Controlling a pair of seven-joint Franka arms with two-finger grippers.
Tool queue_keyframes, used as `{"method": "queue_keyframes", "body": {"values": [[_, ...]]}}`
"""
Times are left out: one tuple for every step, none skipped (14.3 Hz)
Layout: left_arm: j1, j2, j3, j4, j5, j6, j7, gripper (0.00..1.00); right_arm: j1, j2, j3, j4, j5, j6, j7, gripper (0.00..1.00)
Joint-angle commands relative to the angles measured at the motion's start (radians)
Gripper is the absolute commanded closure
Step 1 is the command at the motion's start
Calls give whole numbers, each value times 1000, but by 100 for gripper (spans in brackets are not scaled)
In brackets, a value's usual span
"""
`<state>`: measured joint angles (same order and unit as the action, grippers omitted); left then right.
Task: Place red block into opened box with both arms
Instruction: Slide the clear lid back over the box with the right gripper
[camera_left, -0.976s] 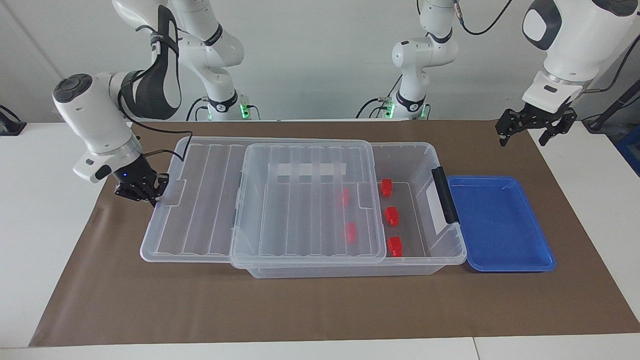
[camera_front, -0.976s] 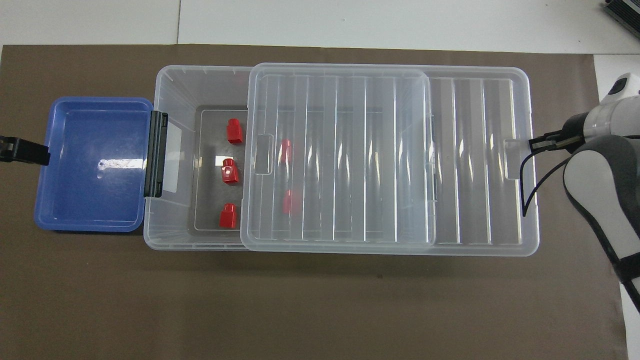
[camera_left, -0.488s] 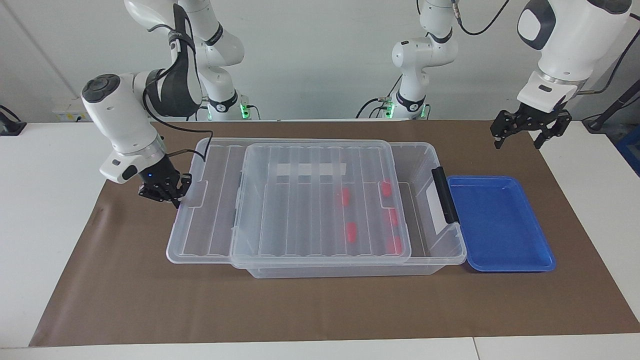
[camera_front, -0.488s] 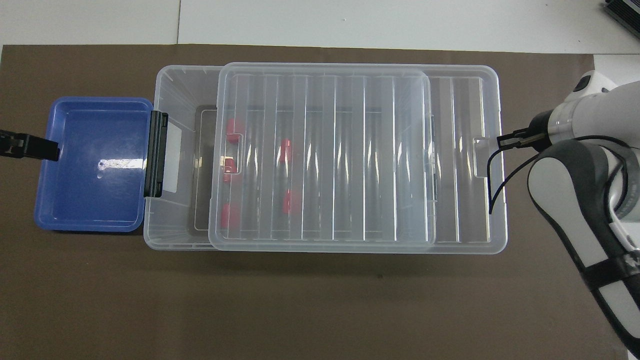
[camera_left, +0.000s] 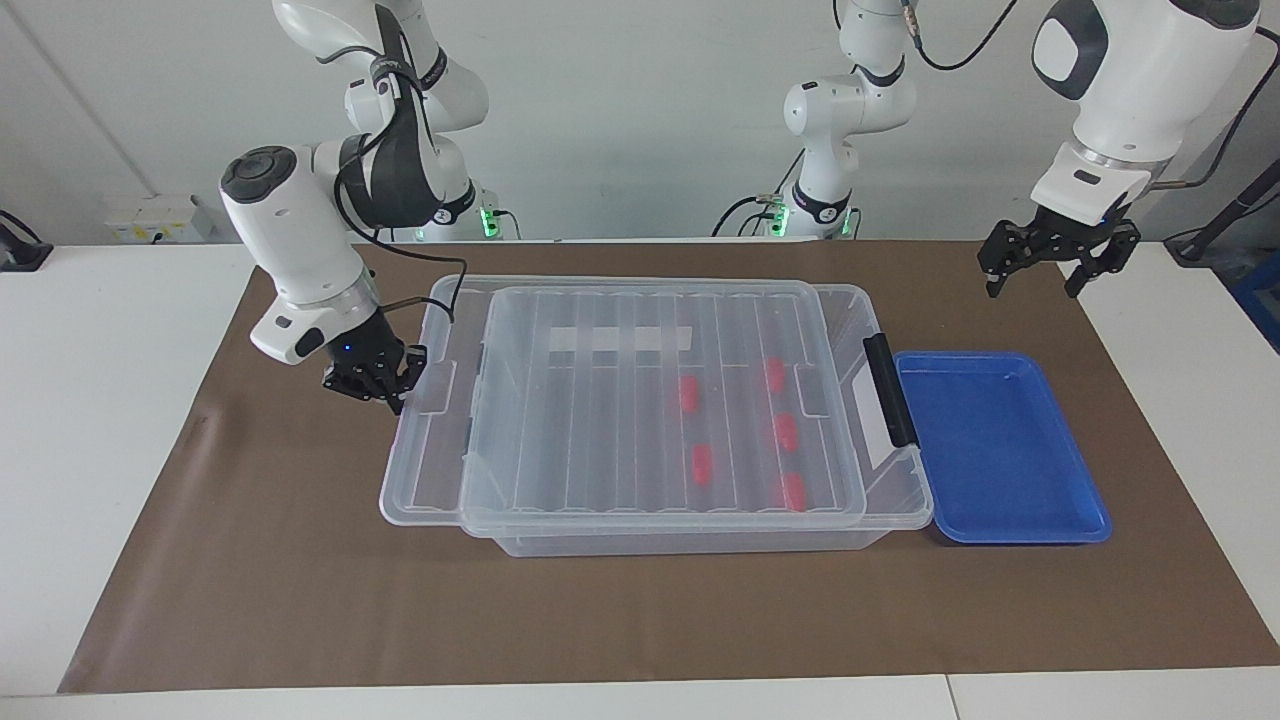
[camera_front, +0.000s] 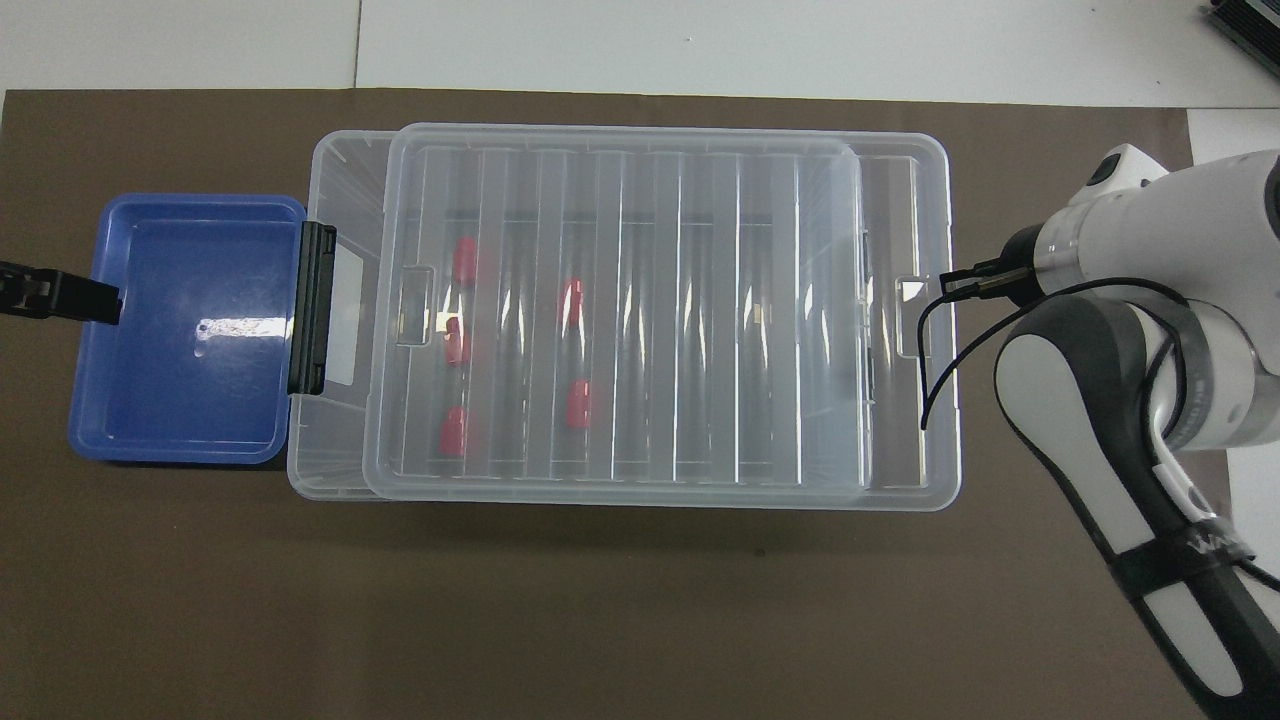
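The clear box (camera_left: 905, 505) lies across the brown mat, its black latch (camera_left: 889, 390) at the left arm's end. Its ribbed lid (camera_left: 620, 400) covers most of it and overhangs the right arm's end; a narrow strip by the latch is uncovered. Several red blocks (camera_left: 689, 394) lie inside and show through the lid (camera_front: 640, 320), among them a red block (camera_front: 455, 430). My right gripper (camera_left: 388, 388) is shut on the lid's end edge, seen from above as right gripper (camera_front: 962, 285). My left gripper (camera_left: 1045, 268) hangs open above the mat near the blue tray; the left gripper (camera_front: 95, 300) shows over the tray's edge.
A shallow blue tray (camera_left: 1000, 450) sits against the box's latch end, toward the left arm's end of the table, with nothing in it. The brown mat (camera_left: 640, 620) spreads wide on the side away from the robots. The right arm's black cable (camera_front: 935, 350) loops over the lid's end.
The right gripper has slid the lid toward the latch end, covering the three blocks that lay uncovered. The left gripper has hardly moved.
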<state>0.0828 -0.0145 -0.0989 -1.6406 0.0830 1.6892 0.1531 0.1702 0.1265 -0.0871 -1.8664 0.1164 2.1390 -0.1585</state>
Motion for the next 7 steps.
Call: {"method": "queue_keyframes", "body": {"values": [[-11,-35,7,-36,-12,-17,-14,0,21,5,3,3,32,15,17,100],[-11,-35,7,-36,-12,-28,-14,0,25,5,3,3,38,15,19,100],[-12,-35,5,-35,-12,-38,-15,0,26,4,3,3,72,15,17,100],[-12,-35,5,-28,-12,-49,-15,0,26,4,3,3,106,15,16,100],[-11,-35,5,-25,-12,-55,-15,0,26,5,3,3,121,15,13,100],[-11,-35,5,-25,-12,-54,-15,0,28,5,9,3,124,15,11,100],[-11,-35,5,-25,-12,-51,-15,0,38,4,13,3,126,15,14,100]]}}
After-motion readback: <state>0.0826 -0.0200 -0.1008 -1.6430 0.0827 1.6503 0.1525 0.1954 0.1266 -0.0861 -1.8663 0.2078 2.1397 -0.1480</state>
